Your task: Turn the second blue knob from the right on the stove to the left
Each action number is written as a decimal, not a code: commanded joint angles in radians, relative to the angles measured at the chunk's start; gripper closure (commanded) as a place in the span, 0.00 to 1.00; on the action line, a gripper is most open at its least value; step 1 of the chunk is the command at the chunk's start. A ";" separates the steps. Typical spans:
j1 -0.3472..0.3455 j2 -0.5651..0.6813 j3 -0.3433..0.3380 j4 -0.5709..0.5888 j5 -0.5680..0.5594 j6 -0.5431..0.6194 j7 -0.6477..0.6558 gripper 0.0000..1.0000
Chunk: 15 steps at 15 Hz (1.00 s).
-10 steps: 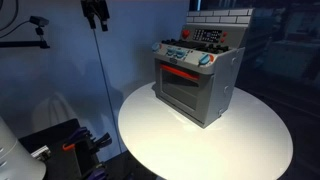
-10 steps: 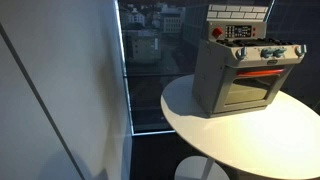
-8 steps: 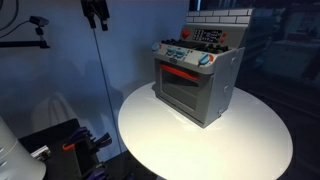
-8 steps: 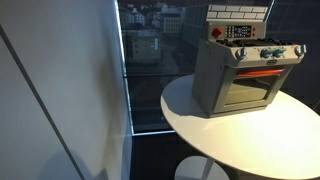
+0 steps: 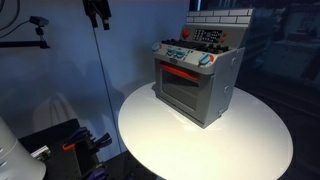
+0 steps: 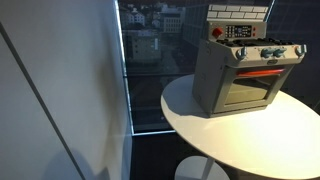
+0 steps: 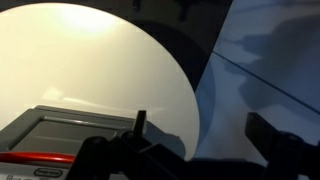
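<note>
Nothing moved; stove [image 5: 200,72] stands upright, door [image 5: 181,95] facing across table [image 5: 235,142].

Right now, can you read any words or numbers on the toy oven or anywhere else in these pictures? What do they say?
No text can be read in any view.
On the stove: the dark panel on its brick-patterned back has small light marks, too small and blurred to read.
The wrist view shows no readable lettering either.

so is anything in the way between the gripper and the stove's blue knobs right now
Nothing visible does. In an exterior view the gripper hangs high and off to the side of the stove, with only open air between it and the blue knobs.
</note>
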<state>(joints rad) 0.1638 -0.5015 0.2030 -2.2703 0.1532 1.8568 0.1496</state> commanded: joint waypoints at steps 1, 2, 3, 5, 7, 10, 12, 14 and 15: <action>-0.034 0.024 -0.019 0.060 -0.016 0.000 0.027 0.00; -0.046 0.035 -0.024 0.076 -0.017 0.007 0.035 0.00; -0.060 0.042 -0.029 0.088 -0.019 0.016 0.045 0.00; -0.089 0.064 -0.041 0.121 -0.020 0.025 0.077 0.00; -0.119 0.085 -0.050 0.148 -0.020 0.037 0.123 0.00; -0.165 0.109 -0.063 0.176 -0.023 0.065 0.224 0.00; -0.196 0.119 -0.066 0.182 -0.030 0.090 0.304 0.00; -0.223 0.125 -0.070 0.180 -0.037 0.111 0.385 0.00; -0.236 0.126 -0.073 0.176 -0.038 0.121 0.427 0.00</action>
<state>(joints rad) -0.0432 -0.3949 0.1348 -2.1193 0.1361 1.9638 0.4600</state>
